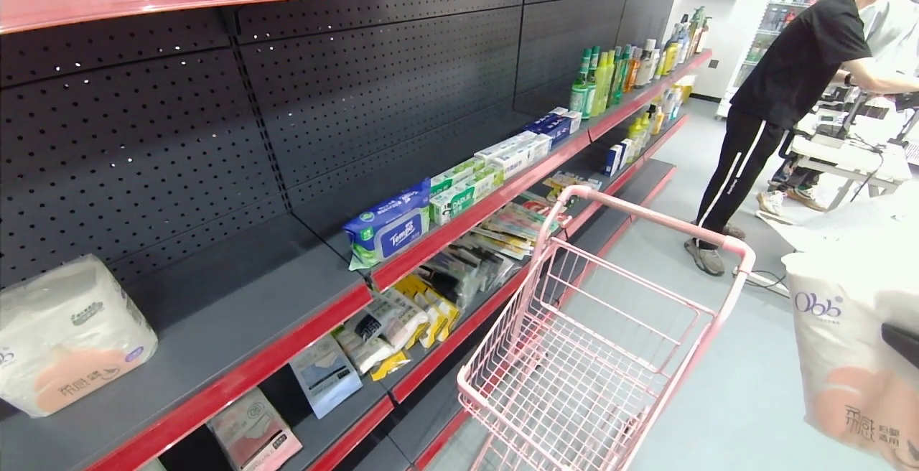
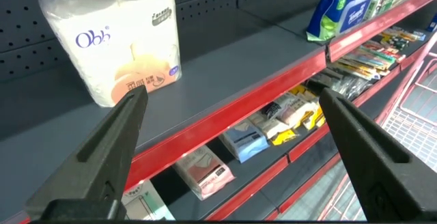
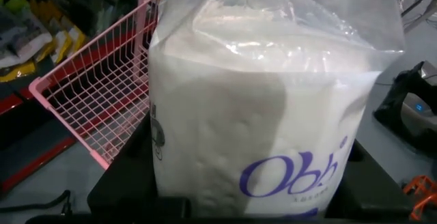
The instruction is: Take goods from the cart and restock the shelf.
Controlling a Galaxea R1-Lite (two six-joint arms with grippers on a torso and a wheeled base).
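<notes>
Plastic-wrapped tissue, the held pack (image 3: 266, 108), is being clamped by the right gripper (image 3: 246, 190), with one dark finger being pressed against each of its sides. Beyond that gripper and lower down, the pink cart (image 3: 95, 94) is being shown, its wire basket lying between the held pack and the shelf (image 1: 237, 327). From the head view, the held pack is being held up near the cart's handle, apart from it.

The left gripper (image 2: 232, 162) is being held wide open, with nothing being grasped between its fingers (image 2: 116, 149). Ahead of this gripper, a second bundle, the shelf pack (image 2: 116, 39), is being supported upright on the grey shelf board, apart from both fingers. Farther along the same board, well away from the gripper, blue wipes (image 2: 341, 12) are being displayed at the red edge. Below the gripper, on the lower tier, small packets (image 2: 273, 125) are being displayed in a row.
</notes>
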